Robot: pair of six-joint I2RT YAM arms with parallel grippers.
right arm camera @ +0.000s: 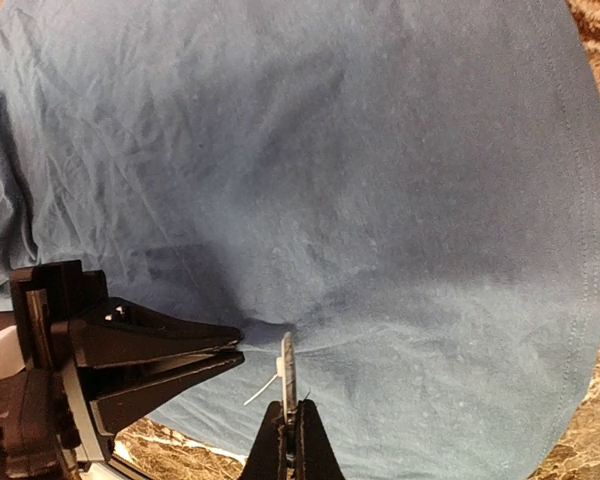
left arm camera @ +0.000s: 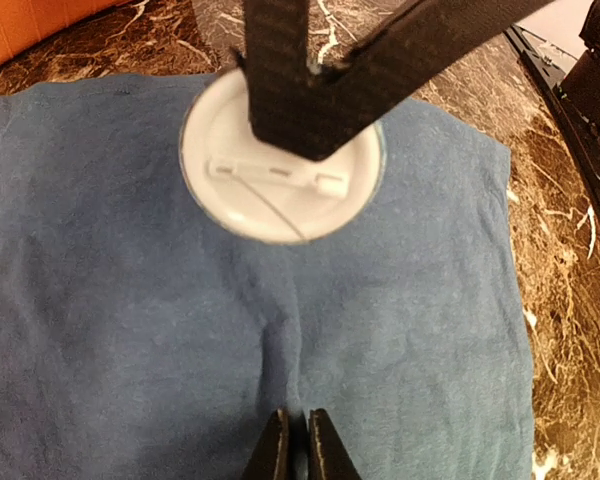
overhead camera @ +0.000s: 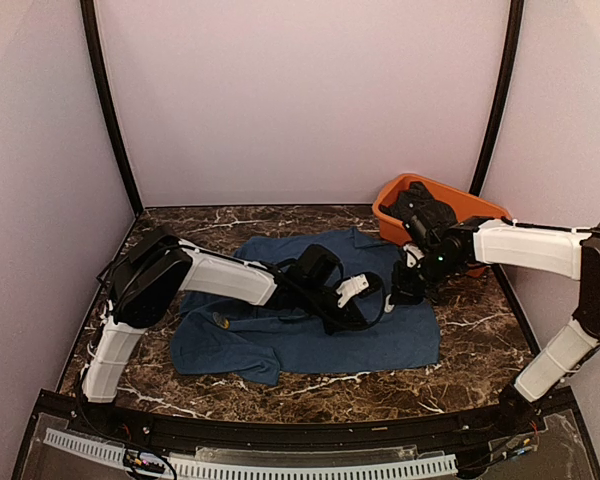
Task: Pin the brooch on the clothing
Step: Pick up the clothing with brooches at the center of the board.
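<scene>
- Robot test booth, of the lab sort.
- Three plain, pale lilac walls box in the work area.
- Black poles run up the two back corners, leaning outward.
- The tabletop is a dark brown marble-pattern sheet with white veins and fills the booth floor.
- Two white-and-black robot arms, the left arm and the right arm, rise from the near edge and reach inward.
- A black rail crosses the near edge, with a white slotted cable duct below it and loose wiring at the corners.
- Props are few and staged: a blue shirt spread flat, an orange tub in the far right corner, and a round white brooch.
</scene>
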